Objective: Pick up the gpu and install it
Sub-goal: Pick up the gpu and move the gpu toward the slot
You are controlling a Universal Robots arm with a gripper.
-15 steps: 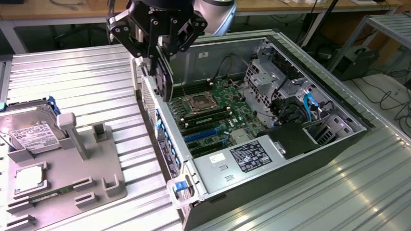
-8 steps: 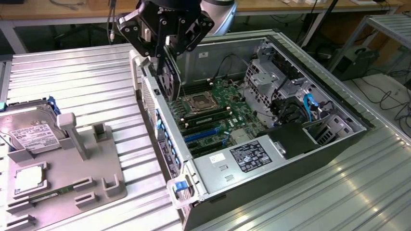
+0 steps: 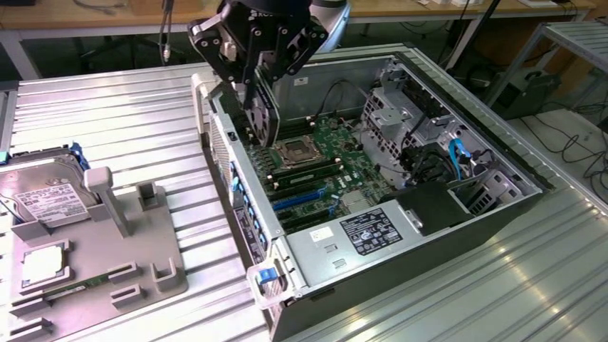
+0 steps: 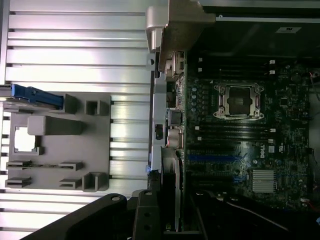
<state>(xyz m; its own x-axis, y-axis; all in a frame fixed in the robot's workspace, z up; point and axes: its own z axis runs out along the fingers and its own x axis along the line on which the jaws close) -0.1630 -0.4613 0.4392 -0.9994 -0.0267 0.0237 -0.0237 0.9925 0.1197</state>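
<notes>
Over the open computer case (image 3: 446, 249), beside its wall on the exterior view's left, the gripper (image 3: 255, 75) is clamping the gpu (image 3: 264, 117) upright, edge downward, apparently so its connector is facing the motherboard (image 3: 328, 167) slots.

The ribbed metal table (image 3: 114, 107) is gleaming, smooth and reflective. On the left, the grey holder (image 3: 142, 242) is looking like matt plastic, and the hard drive (image 3: 28, 178) is shining silver. The gpu (image 3: 264, 107) is showing matt black, and the computer case (image 3: 318, 249) is showing dull bare metal inside.
</notes>
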